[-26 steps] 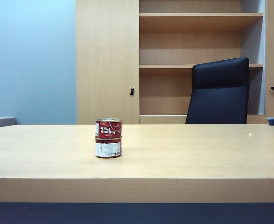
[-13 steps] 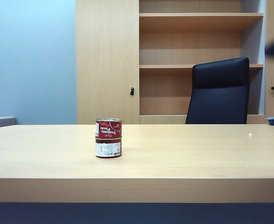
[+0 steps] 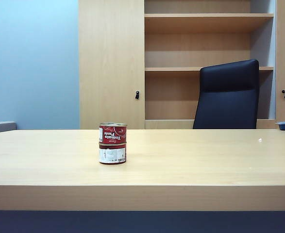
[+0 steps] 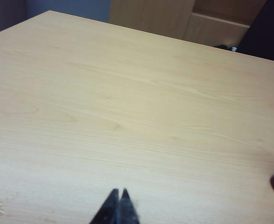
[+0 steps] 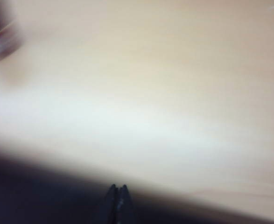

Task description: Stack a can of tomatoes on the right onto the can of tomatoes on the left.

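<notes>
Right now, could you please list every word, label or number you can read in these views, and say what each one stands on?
"Tomato Paste": on the red label of the top can, printed upside down.
Small print and barcode on the bottom can: too small to read.
Both wrist views: no readable text.

A wide, pale wood-grain table (image 3: 191,160) fills the lower half of the exterior view. On its left-centre part stand 2 tomato paste cans: the lower can (image 3: 112,154), with a white label, rests directly on the tabletop, and the upper can (image 3: 113,133), with a red label, sits squarely on top of it. A tiny pale speck (image 3: 259,140) lies far right.
</notes>
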{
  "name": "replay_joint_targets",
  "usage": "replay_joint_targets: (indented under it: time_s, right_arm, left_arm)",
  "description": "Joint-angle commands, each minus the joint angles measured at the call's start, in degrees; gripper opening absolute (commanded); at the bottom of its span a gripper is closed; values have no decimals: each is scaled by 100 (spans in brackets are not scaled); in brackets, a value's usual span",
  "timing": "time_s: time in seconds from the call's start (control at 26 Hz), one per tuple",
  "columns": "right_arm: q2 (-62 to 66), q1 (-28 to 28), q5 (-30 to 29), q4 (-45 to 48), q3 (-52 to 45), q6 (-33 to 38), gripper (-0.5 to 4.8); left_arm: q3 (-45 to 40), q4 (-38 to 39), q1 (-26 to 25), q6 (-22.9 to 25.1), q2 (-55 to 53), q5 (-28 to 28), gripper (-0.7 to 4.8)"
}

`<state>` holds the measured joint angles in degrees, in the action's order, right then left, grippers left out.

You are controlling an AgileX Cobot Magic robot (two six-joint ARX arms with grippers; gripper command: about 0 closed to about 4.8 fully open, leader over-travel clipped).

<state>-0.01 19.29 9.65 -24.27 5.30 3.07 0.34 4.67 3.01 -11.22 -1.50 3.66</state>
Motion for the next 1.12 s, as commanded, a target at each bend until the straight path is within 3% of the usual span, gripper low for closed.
replay_joint_targets:
  time_s: [0.04, 0.15, 0.23, 0.42, 1.12]
  right_arm:
    - [-13, -1322, -439, 1412, -181, -9, -1]
    - [-13, -2094, -949, 2297, -426, -9, 0]
    - [-13, -2247, -1034, 2422, -527, -13, 0]
    - [-13, -2083, -986, 1349, -525, -31, -1]
    - [-7, -2103, -964, 1384, -525, -28, 0]
  left_arm:
    - [20, -46, -2, 20, 4, 20, -5]
    - [20, -46, -4, 20, 4, 15, -5]
    - [20, -46, -2, 20, 7, 17, -5]
    - [20, -46, -4, 22, 7, 17, -5]
    - [20, -46, -4, 20, 7, 17, -5]
